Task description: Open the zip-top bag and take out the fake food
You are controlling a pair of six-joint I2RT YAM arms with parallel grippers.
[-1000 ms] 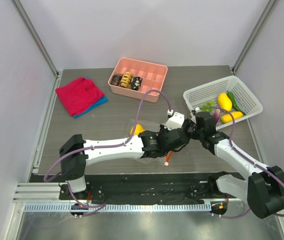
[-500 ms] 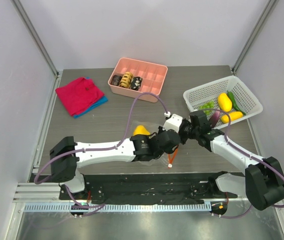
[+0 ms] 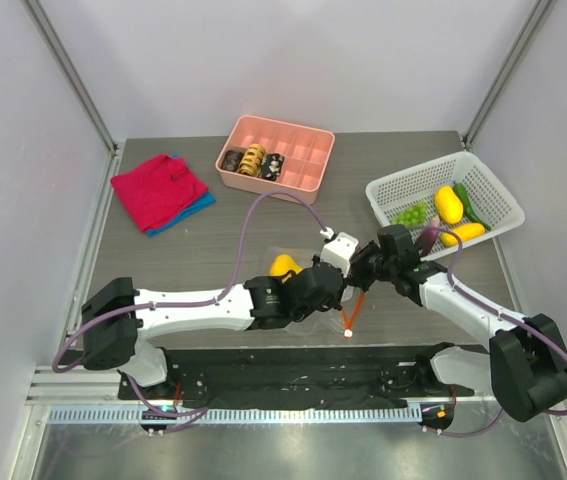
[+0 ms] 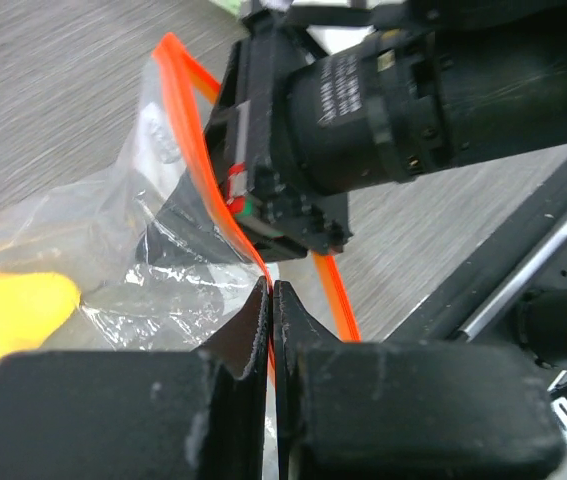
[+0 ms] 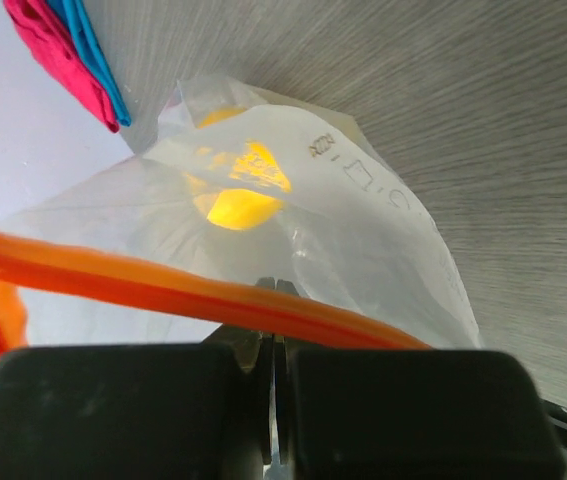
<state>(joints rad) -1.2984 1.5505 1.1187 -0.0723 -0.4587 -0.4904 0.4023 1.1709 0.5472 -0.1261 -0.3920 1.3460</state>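
On the grey table (image 3: 213,225), mid near edge, left gripper (image 4: 271,298) clamps a lip of the zip-top bag (image 5: 363,235) and right gripper is shut inside its mouth — the opening step, I judge — next, pull the lips apart to free the fake food (image 5: 238,207).

Overhead rear view; both wrist views close on the zip-top bag (image 4: 153,250)

Grey table (image 3: 225,228), pale, perhaps lilac, walls (image 3: 293,60)

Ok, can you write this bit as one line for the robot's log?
left claw: shut on zip-top bag | right claw: shut, empty, inside same bag | in bag: yellow fake food
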